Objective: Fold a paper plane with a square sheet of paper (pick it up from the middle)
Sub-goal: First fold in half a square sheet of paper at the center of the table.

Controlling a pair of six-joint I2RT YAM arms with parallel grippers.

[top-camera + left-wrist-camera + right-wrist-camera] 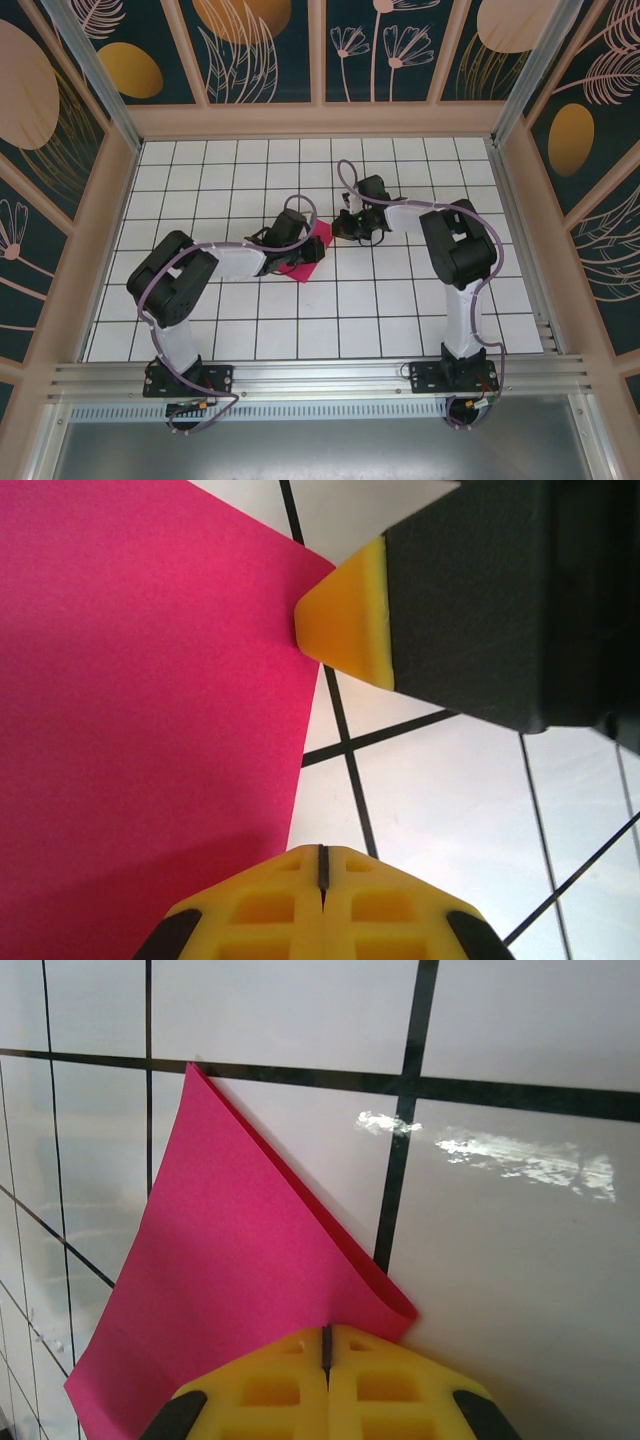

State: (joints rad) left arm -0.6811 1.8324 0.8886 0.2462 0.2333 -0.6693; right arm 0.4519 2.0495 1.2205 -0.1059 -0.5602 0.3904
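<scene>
I think I am at an early fold of the plane. The pink paper (310,258) lies near the middle of the white tiled bench (400,310), between my two arms. From the right wrist, the paper (230,1280) has two layers that meet along one folded edge, and that edge lifts a little off the bench.

My left fingers (310,880) are nearly closed, with a tiny gap. They sit right at the edge of the paper (150,700). I cannot tell if they pinch it or just push down on it.

My right fingers (340,1355) are nearly closed too, right at the folded corner. I cannot tell if a bit of paper is caught in them. From the left wrist, their yellow tip (345,615) touches the paper's edge.

From above, the left arm reaches in from the left, bent at the elbow, wrist low over the paper. The right arm bends over from the right, and its wrist points left at the same spot. The two wrists are close together.

Next, I think the fold must be pressed flat. One arm should hold the paper down while the other slides along the fold. I must go slow, because thin paper slips and the fingers could bump.
</scene>
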